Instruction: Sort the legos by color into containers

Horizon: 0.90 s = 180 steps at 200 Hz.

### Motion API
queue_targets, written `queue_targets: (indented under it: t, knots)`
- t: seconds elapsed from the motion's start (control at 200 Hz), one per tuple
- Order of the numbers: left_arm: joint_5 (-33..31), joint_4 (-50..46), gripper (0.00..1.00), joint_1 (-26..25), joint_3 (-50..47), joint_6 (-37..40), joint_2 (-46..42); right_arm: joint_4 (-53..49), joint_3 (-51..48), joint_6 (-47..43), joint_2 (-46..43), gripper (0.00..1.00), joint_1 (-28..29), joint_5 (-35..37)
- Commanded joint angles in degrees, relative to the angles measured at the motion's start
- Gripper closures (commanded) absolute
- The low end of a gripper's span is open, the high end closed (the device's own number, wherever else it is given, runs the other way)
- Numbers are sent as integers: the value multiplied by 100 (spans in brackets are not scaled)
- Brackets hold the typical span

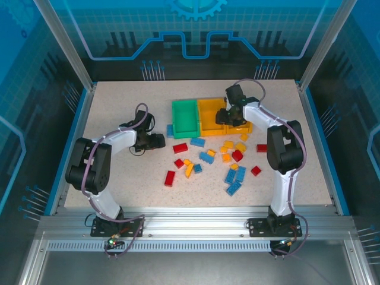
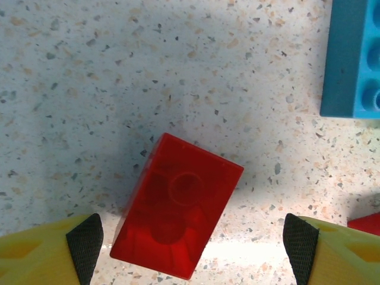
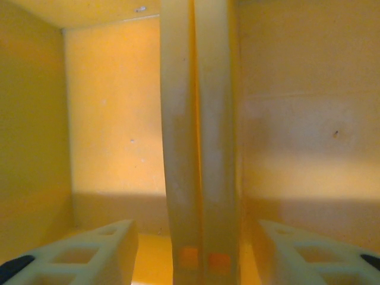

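A translucent red lego [image 2: 177, 205] lies tilted on the speckled table between the pads of my left gripper [image 2: 193, 237], which is open and touches nothing. This left gripper [image 1: 157, 141] sits low, just left of the green container [image 1: 185, 117]. My right gripper [image 1: 229, 117] hangs over the two orange-yellow containers [image 1: 210, 111]. In the right wrist view its fingers [image 3: 95, 249] stand apart on either side of the double wall [image 3: 199, 148] between those two bins, with nothing held. Red, blue and orange legos [image 1: 208, 157] are scattered in front of the bins.
A blue brick [image 2: 353, 59] lies ahead and to the right of the left gripper, beside the green bin [image 1: 170, 129]. A long red brick [image 1: 180, 148] lies just right of the left gripper. Blue rails border the table on both sides.
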Motion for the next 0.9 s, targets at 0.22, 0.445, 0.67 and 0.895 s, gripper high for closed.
queue_targets:
  t: [0.22,0.445,0.67,0.895]
  knots:
    - [218,-329,26,-48,383,130,520,7,-402,52,-984,33,-201,-347]
    - [180,-262,32,-49,296,24,548,186,-1302,35,-1810,32,-592,-386]
    - [195,-268,41,-49,348,41,537,208,-2013,-116,-2334,32,-898,-331]
    - [173,-309,58,-49,327,51,491,294,-2443,-143,-2621,32,-1007,-273]
